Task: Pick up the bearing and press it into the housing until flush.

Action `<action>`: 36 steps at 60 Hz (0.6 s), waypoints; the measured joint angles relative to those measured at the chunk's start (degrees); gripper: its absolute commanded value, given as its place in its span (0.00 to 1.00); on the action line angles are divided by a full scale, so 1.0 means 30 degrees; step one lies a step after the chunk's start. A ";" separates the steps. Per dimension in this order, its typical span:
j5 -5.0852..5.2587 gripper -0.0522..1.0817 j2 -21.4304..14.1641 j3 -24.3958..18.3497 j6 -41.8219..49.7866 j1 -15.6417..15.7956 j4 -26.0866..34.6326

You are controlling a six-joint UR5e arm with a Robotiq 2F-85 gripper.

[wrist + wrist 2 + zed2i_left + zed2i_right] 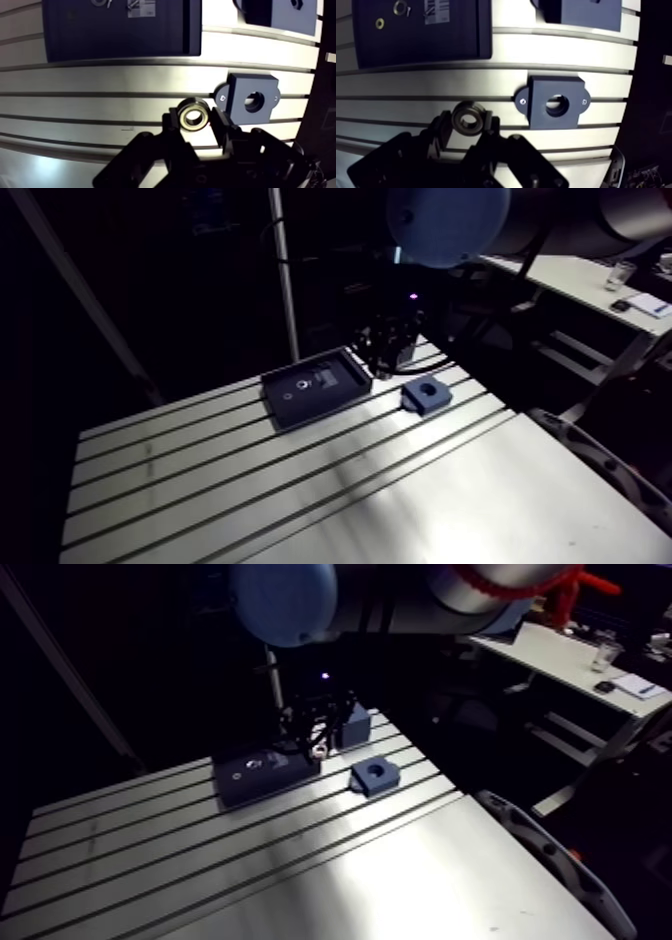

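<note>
Between end effector (194,122) fingers, bearing (194,114)

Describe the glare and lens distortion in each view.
Arm view: mostly dark, bright glare across the table beside the housing. Wrist view: table slots bow from the wide lens; the bearing held in the end effector catches light.

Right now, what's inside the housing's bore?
Nothing seated: the housing shows an open, dark bore. Its depth is partly in shadow, but the pale table shows through the bottom. The bearing sits clamped in the gripper, beside the housing.
</note>
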 measured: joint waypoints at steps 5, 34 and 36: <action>-0.0003 0.58 -0.0039 0.0132 -0.0266 -0.0350 -0.0034; -0.0053 0.58 0.0147 0.0294 -0.1297 -0.1804 -0.0232; -0.0055 0.58 0.0211 0.0262 -0.1336 -0.1880 -0.0251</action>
